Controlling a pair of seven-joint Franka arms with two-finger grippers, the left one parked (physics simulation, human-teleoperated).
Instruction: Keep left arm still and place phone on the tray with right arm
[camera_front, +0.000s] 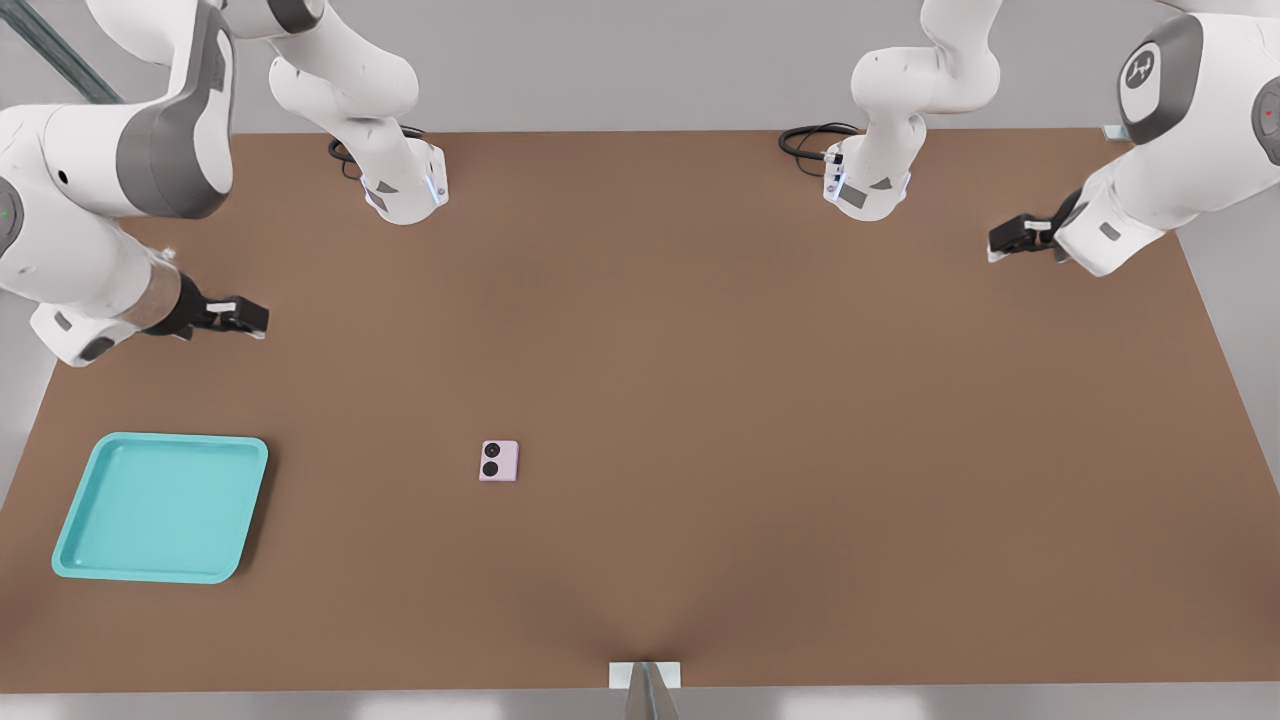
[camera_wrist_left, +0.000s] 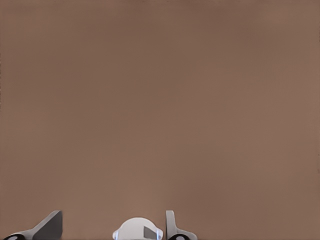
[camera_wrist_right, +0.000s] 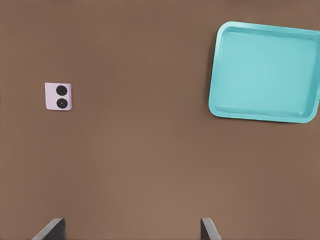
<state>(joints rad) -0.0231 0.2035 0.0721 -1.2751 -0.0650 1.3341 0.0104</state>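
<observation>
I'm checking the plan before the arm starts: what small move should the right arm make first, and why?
Probably carry the open end effector across and down toward the phone. It holds nothing and hangs above the table, apart from the phone, which lies flat on the front view's right of the empty tray.

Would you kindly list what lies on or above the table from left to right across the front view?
Tray → right arm's gripper, hovering with fingers spread → phone → left arm's gripper.
</observation>
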